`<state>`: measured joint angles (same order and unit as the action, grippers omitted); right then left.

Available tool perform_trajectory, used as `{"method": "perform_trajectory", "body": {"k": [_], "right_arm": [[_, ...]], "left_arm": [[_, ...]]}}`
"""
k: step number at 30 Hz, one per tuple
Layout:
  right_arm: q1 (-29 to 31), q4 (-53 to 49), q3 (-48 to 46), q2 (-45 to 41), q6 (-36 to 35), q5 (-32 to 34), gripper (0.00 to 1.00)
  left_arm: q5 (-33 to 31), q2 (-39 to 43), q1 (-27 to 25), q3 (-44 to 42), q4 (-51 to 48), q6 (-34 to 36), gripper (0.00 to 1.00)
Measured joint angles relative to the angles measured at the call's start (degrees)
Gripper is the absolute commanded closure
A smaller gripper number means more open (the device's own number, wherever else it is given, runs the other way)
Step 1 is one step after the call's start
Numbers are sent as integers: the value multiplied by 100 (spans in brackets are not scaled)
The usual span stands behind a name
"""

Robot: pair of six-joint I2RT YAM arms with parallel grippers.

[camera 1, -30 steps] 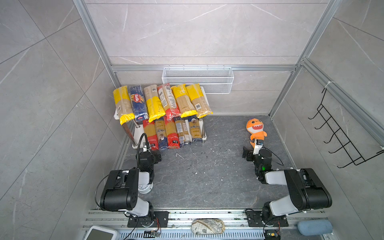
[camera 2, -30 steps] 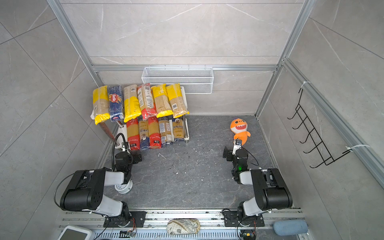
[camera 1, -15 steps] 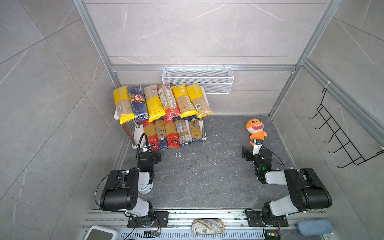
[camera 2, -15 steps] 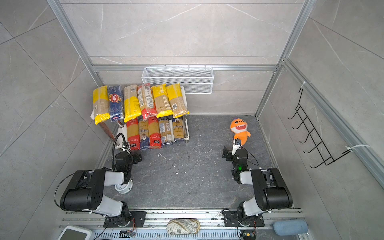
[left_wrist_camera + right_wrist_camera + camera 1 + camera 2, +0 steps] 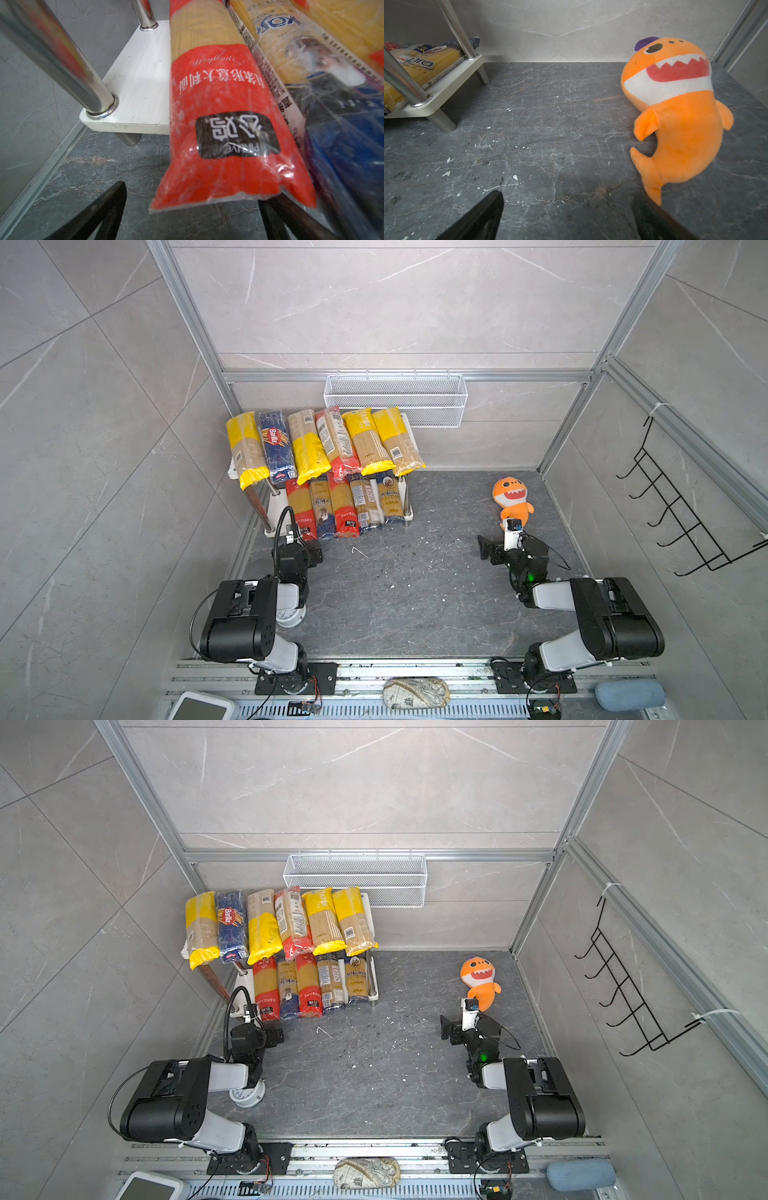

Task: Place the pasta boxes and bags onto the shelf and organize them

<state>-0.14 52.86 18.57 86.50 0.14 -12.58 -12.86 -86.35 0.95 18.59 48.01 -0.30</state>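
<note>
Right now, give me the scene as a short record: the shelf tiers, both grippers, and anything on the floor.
top tier: six pasta packs side by side, one the dark-blue Barilla pack
lower tier: five spaghetti packs, near ends past the front edge of the shelf
left gripper: open, at the near end of the red-ended pack, not closed on it
right gripper: open, holding nothing
floor: orange plush shark lying near the right gripper; no pasta seen there
</note>
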Motion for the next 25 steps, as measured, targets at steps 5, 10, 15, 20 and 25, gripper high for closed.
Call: {"method": "perform_trajectory", "body": {"k": [5,10,15,20,25], "right_arm": [[0,15,0,0,0,-39,0],[0,15,0,0,0,-55,0],[0,17,0,0,0,-55,0],[0,15,2,0,0,-57,0],[-22,15,2,0,0,-55,0]], "left_arm": [[-2,0,0,0,0,0,0],[0,0,0,0,0,0,0],[0,0,0,0,0,0,0],[0,0,0,0,0,0,0],[0,0,0,0,0,0,0]]}}
